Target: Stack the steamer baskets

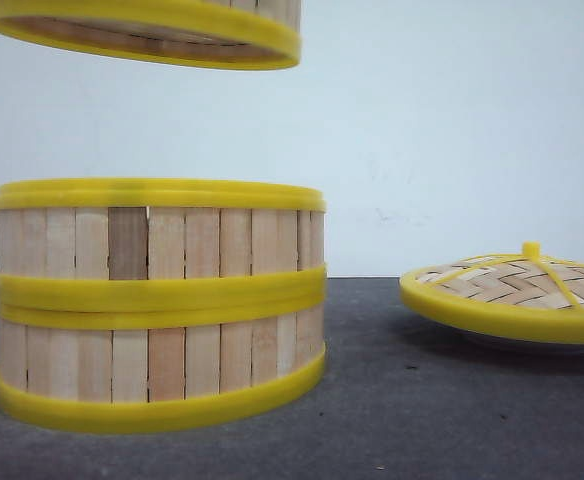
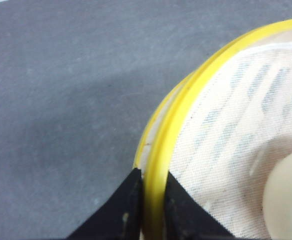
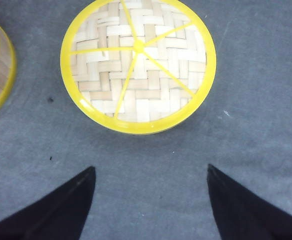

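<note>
Fingers of the left gripper [image 2: 152, 210] pinched the yellow rim of the third steamer basket [image 1: 162, 30], which hung in the air above the two stacked baskets [image 1: 159, 305] on the grey table [image 1: 422, 410]. The right gripper [image 3: 151, 200] was spread wide, hovering near the woven lid [image 3: 138, 65], touching nothing.

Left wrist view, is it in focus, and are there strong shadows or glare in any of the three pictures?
Left wrist view: the yellow-rimmed wooden steamer basket pinched between the black fingers is soft and blurred. Front view: sharp, soft shadow under the domed woven lid. Right wrist view: even light, no glare on the grey table.
</note>
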